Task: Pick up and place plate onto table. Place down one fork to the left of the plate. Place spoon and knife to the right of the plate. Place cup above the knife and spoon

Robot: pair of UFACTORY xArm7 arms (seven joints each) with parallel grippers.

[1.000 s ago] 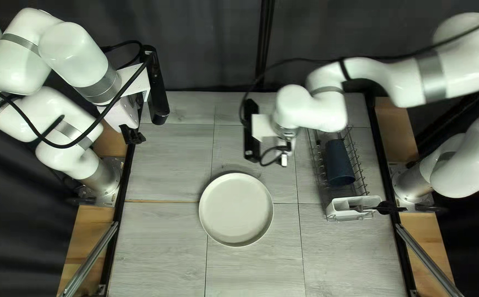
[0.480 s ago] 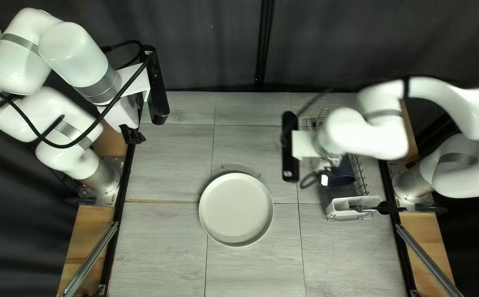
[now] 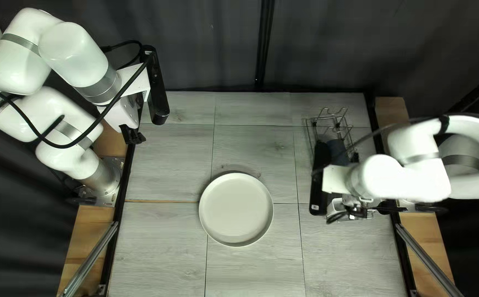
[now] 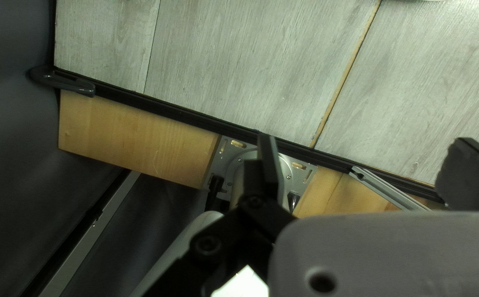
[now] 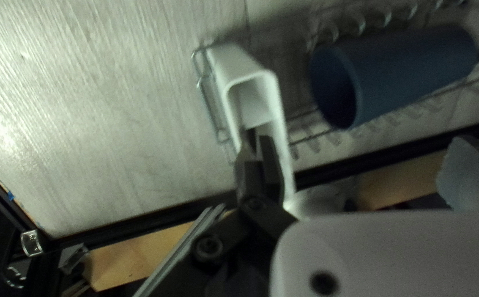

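Observation:
The pale plate lies on the table. At the left of the top left view my left gripper hangs over the table's side edge; in its wrist view the left gripper is open and empty. My right gripper is over the white cutlery holder. Seen from its wrist, the right gripper stands open, one finger overlapping the holder. Dark cutlery shows inside; which pieces, I cannot tell. The blue cup lies on its side in the rack, ahead of the gripper.
A wire rack holds the cup and holder near the table's right side. Black rails edge the table, and metal bars slope beside it. My right arm reaches low across the right edge.
My right gripper has swung from the middle back of the table toward the right and nearer the front, over the cutlery holder. The left arm and plate have stayed put.

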